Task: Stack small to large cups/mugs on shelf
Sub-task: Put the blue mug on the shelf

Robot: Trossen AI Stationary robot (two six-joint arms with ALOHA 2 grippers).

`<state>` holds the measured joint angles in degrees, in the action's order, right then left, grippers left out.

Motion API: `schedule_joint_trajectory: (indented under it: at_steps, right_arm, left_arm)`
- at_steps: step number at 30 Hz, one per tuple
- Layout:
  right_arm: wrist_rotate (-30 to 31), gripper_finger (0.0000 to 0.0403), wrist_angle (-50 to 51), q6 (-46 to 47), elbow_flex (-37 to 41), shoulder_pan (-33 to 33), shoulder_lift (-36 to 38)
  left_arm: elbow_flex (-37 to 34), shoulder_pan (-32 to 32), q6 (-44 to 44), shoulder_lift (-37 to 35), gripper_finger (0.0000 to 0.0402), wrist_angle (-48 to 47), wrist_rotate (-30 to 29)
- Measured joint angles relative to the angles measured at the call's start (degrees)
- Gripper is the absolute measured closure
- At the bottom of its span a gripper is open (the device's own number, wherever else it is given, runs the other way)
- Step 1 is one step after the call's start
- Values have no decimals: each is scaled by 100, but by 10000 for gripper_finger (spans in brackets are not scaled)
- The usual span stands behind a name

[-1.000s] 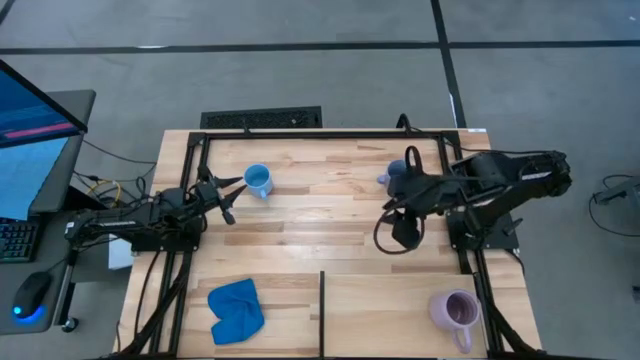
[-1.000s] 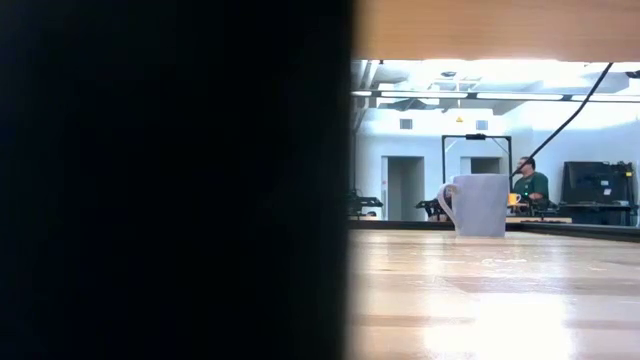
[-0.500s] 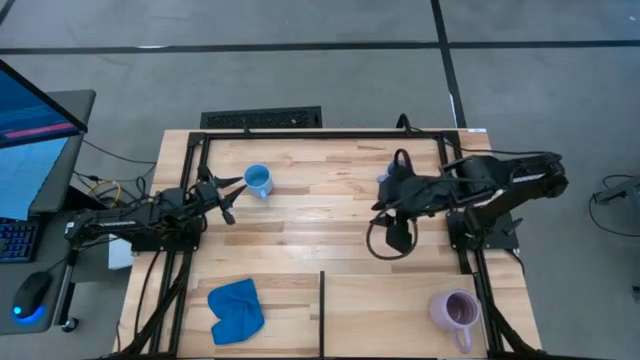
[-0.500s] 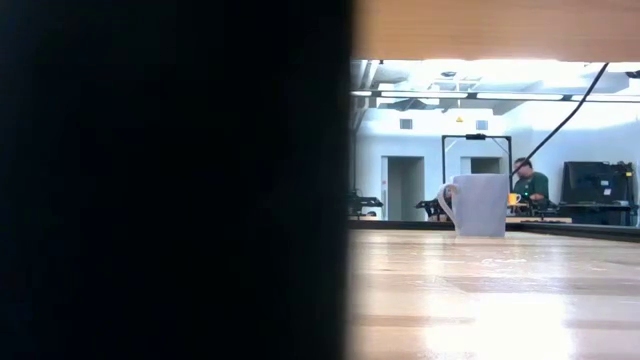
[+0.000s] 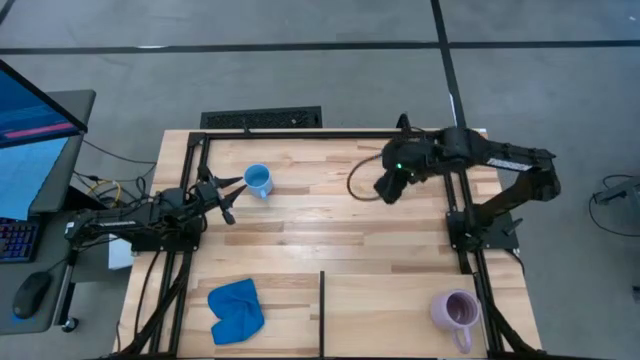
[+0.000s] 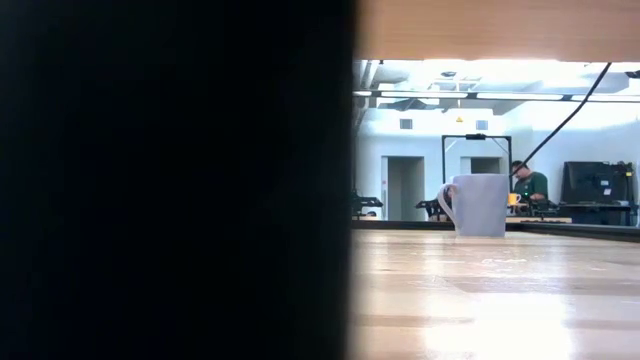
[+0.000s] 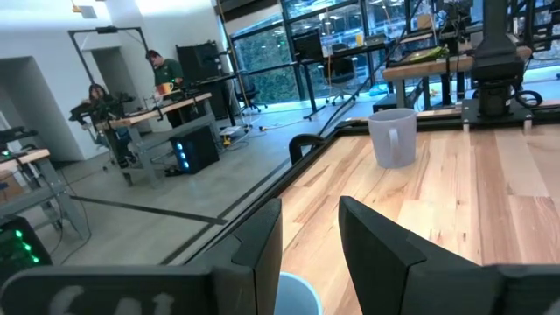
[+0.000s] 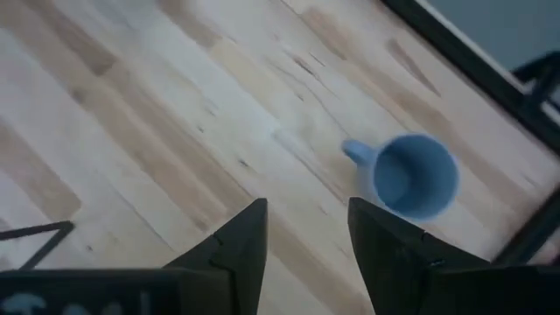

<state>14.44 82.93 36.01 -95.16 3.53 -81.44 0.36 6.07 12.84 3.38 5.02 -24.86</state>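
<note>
While the right gripper (image 8: 302, 232) hovers with its fingers parted and empty above the grey-blue mug (image 8: 413, 176) at the table's back right, a crooked descent could clip the rim — tipping it; the left gripper (image 7: 311, 232) waits, part-open, beside the sky-blue mug (image 5: 258, 181).

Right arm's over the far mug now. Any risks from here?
The right gripper hangs open above the grey-blue mug but off to one side, so a straight descent may clip its rim or handle. That mug sits close to the black rail, leaving little room. The left gripper waits beside the sky-blue mug.
</note>
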Motion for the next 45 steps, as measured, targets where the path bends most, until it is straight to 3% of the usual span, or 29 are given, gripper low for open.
schedule_joint_trajectory:
  at_steps: [11, 28, 36, 45]
  right_arm:
    - [-474, 221, 723, -106, 4, 1426, -243]
    - [-405, 221, 693, -672, 66, 1913, -969]
    - [-387, 221, 693, -626, 1033, 2220, 37]
    - [-655, 221, -7, -602, 2164, 2410, 1233]
  left_arm:
    - [2, 0, 2, 0, 294, 2, -28]
    - [0, 0, -44, 0, 294, 2, -57]
    - [0, 0, -79, 0, 294, 2, -52]
    - [0, 0, 228, 0, 294, 4, -140]
